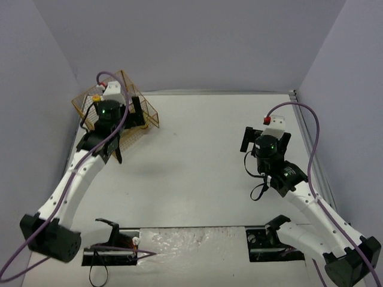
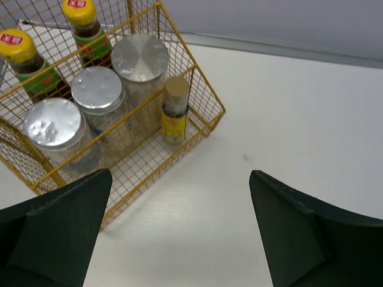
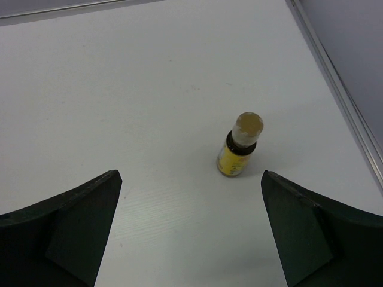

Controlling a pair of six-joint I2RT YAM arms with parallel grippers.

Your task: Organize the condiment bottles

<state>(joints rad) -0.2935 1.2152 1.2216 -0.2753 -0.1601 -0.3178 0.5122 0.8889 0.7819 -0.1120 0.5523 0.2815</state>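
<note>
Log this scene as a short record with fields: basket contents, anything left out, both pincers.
basket: yellow wire basket, far left of the table
in basket: three silver-lidded jars, two yellow-capped bottles, one small tan-capped bottle, all upright
left out: loose tan-capped bottle, yellow label, upright on the table ahead of the right pincer
left pincer: open, empty, beside the basket's corner
right pincer: open, empty

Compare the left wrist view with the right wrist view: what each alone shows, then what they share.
Left wrist only: a yellow wire basket holding three silver-lidded jars, two yellow-capped bottles and a tan-capped bottle. Right wrist only: a lone bottle standing on the table. Both: the white table and an open gripper, the left gripper and right gripper.
</note>
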